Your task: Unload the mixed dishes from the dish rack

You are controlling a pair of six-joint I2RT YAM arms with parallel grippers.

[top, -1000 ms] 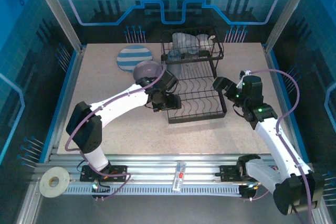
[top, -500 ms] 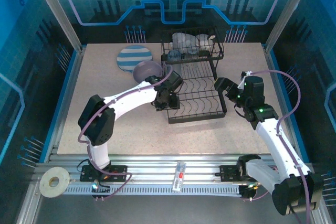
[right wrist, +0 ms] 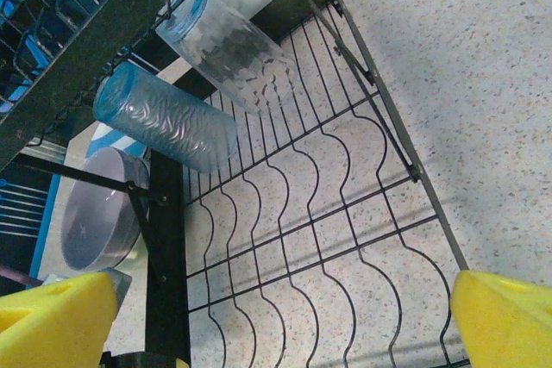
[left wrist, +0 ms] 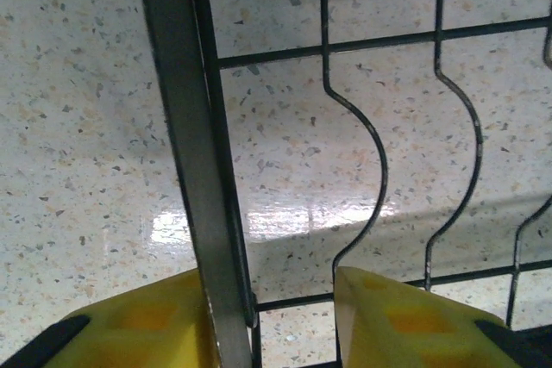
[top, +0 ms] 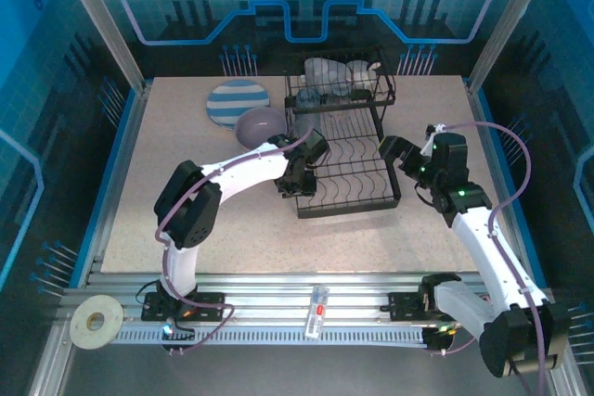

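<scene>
Top view, dish rack (top: 345, 169): black wire, two tiers, standing mid-table; every place below is given from it.
Top view, clear cups (top: 327, 81): standing in the rack's lower tier, not yet unloaded.
Top view, striped plate (top: 237, 104): flat on the table (top: 186, 220) well left of the rack, stripes up; judged already out.
Top view, lavender bowl (top: 262, 124): on the table just beside the rack's left edge, between rack and plate.
Top view, left gripper (top: 295, 180): down at the left edge of the rack's lower tier.
Top view, right gripper (top: 393, 149): just off the rack's right edge, level with the lower tier.
Left wrist, fingers (left wrist: 138, 325): yellow and apart, straddling the rack's left frame bar (left wrist: 194, 170). One lies against the bar and the other stands off it, so there is no clamp yet. This is probably a hold to steady the rack.
Right wrist, jaws: spread wide with nothing between them, aimed across the rack's wavy plate slots (right wrist: 302, 239) from the right.
Right wrist, cups: two stand upright in the lower tier, likely the next pick.
</scene>
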